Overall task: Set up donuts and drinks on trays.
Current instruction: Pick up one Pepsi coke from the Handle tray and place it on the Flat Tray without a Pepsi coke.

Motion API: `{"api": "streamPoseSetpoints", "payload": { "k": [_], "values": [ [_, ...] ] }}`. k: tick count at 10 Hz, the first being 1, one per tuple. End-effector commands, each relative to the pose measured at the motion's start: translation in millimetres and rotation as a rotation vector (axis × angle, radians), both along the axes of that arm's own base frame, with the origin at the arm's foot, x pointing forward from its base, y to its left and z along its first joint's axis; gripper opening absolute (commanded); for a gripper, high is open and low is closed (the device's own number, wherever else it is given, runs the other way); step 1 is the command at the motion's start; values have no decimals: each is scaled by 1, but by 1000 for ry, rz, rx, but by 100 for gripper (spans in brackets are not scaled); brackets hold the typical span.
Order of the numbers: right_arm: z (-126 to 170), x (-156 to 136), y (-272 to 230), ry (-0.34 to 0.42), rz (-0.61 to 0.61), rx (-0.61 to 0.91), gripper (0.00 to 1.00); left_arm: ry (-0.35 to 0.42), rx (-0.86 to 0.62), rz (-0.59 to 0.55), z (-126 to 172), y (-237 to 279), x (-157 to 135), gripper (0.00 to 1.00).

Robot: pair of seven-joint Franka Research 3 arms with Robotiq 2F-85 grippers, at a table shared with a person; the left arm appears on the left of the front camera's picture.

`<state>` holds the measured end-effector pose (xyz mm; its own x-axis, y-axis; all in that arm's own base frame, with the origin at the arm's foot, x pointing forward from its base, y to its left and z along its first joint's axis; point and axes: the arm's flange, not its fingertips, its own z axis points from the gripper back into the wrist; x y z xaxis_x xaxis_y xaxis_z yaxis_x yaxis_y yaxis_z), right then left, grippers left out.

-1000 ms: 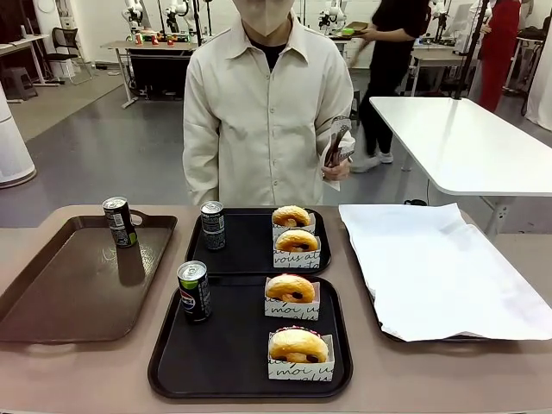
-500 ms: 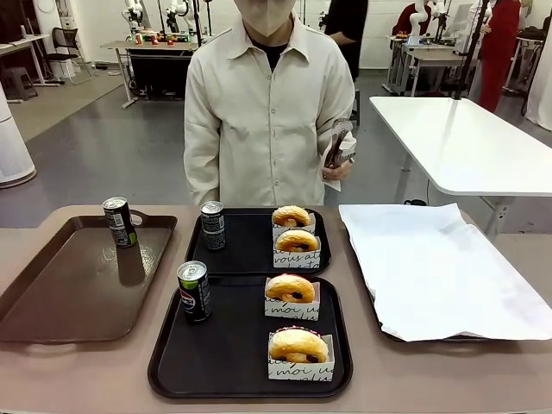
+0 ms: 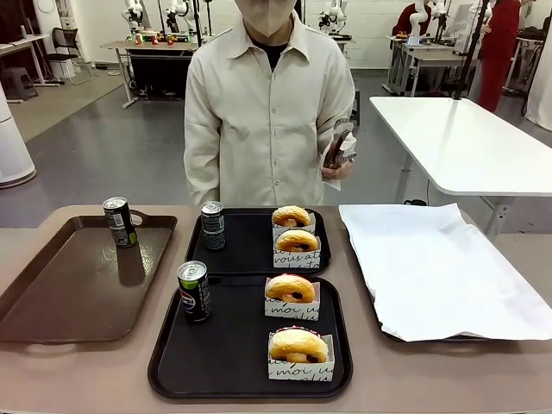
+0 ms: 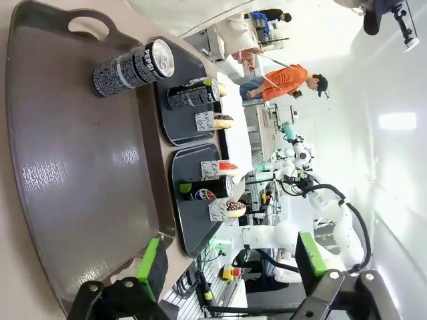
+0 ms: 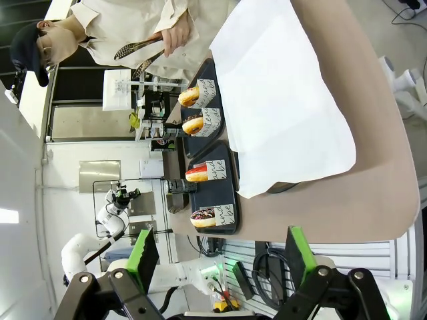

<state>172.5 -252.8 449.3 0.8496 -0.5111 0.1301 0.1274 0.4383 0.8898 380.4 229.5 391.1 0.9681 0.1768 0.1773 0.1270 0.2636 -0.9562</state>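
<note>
Left gripper (image 4: 227, 267) and right gripper (image 5: 220, 260) both hang wide and empty, nothing on the table moved in the last second, so you're nearly set: donuts (image 3: 291, 289) and cans fill both black trays (image 3: 228, 345) well ahead, one can (image 4: 133, 65) left on the brown tray (image 4: 73, 173).

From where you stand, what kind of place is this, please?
Most likely a robotics lab with a mock food-service setup. Other white robot arms stand at work tables in the back of an open grey-floored hall, and the near table holds boxed donuts and soda cans on black trays.
</note>
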Motion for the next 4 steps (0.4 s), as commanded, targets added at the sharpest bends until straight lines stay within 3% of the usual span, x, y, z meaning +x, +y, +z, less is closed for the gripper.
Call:
{"api": "streamPoseSetpoints", "payload": {
  "k": [1,4],
  "values": [
    [0,0,-1,-20,8,9,100,-20,-11,-8,-1,2,-3,100],
    [0,0,-1,-20,8,9,100,-20,-11,-8,-1,2,-3,100]
  ]
}}
